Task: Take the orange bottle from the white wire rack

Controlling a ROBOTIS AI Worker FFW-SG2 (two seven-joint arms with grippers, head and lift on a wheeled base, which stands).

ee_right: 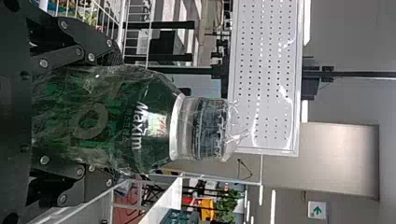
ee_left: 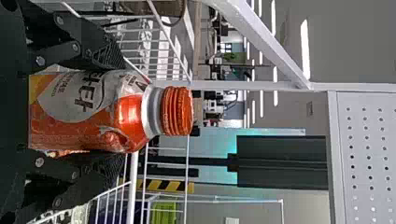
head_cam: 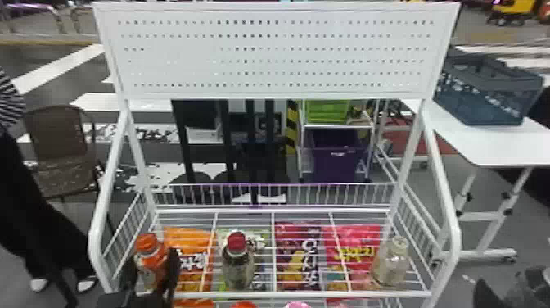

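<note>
"Holding anything, that left gripper (head_cam: 155,262)?"

"Yes, its fingers clasp the orange bottle (head_cam: 146,244), cap up, at the left end of the rack (head_cam: 286,294)."

"And the right gripper (head_cam: 484,293)?"

"Clamped around a green bottle (ee_right: 140,123), just outside the rack's right side."

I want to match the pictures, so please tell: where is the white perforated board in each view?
Head view: across the top, the white perforated board.
Left wrist view: higher than the orange bottle.
Right wrist view: beyond the green, film-wrapped bottle.
Shared landmark: white wire rack.
</note>
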